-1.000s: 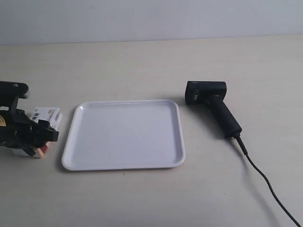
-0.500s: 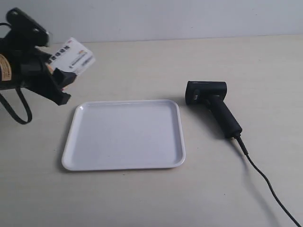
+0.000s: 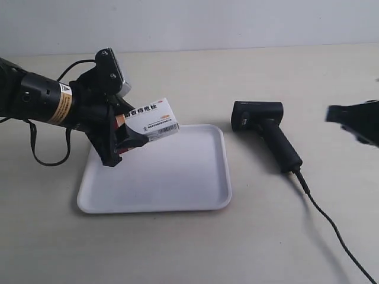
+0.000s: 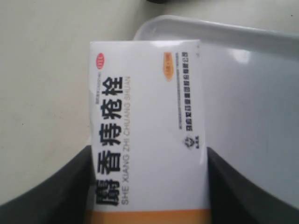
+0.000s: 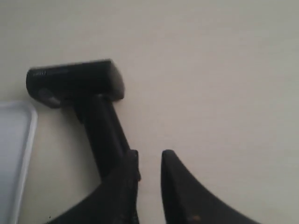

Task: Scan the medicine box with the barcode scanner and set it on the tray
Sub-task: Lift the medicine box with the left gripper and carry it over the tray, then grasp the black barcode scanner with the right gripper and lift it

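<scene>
The left fingers (image 4: pixel 70 186) are clamped on the medicine box (image 4: pixel 149 126): in the left wrist view a dark finger presses each long side of the carton, whose white face with black lettering and an orange band at the gripped end fills the picture. In the exterior view the same left gripper (image 3: pixel 121 139) holds the medicine box (image 3: pixel 153 120) in the air, tilted, its free end pointing toward 3 o'clock and its barcode strip showing along the lower edge. The box hangs over the 10 o'clock corner of the tray (image 3: pixel 195 183), clear of its floor. The tray (image 4: pixel 261 60) shows behind the box in the left wrist view too, white with a low rounded rim.

The right fingers (image 5: pixel 177 186) are nearly together, with only a narrow slit between the tips, and they grip nothing. They hover above the worktop (image 5: pixel 210 70) well to the right of the barcode scanner (image 5: pixel 79 88), not touching it. In the exterior view the right gripper (image 3: pixel 355 121) enters at the 3 o'clock edge, well apart from the barcode scanner (image 3: pixel 266 130).

The scanner lies on the worktop (image 3: pixel 177 248) just off the tray's 2 o'clock corner, head toward 12 o'clock, handle slanting toward 5 o'clock, and its black cable (image 3: pixel 337 236) runs toward the 5 o'clock corner of the picture.
</scene>
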`<state>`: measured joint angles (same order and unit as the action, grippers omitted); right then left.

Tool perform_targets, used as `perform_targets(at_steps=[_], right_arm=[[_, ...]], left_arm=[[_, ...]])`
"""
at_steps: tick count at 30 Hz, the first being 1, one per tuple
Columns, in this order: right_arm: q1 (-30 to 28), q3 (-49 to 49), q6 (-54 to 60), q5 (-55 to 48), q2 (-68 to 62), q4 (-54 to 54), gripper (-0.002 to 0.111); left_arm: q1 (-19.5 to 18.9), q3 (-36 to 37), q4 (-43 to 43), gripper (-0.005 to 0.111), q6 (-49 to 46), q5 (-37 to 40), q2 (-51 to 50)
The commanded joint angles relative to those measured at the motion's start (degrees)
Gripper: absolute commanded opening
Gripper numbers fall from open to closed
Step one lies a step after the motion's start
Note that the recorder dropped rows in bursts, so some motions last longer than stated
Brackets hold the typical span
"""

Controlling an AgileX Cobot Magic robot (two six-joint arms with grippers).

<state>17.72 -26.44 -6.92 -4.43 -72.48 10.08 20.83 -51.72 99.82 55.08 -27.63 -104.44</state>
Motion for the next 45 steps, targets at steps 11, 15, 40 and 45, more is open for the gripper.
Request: perform_targets(at_steps=[11,15,40,45], right_arm=[[6.98,-21.29,12.41,1.15,-32.20,-1.29,0.091],[6.98,-24.57,15.42,1.17,-35.88,-1.29,0.090],[6.98,-21.81,23.09,-12.50,-22.61,-14.21,0.000],[6.98,-20.81,21.95,-9.25,-22.42,-16.72,0.000]], left_arm=[[0.34,-0.59,0.12,0.000,0.66,-0.66,-1.24],[0.34,-0.84,0.12,0.000,0.66,-0.05,-2.78],[0.34,-0.90,0.12,0.000,-0.56,1.80,-3.54],[0.34,-0.26,0.12,0.000,-7.82,-4.34,-3.54]])
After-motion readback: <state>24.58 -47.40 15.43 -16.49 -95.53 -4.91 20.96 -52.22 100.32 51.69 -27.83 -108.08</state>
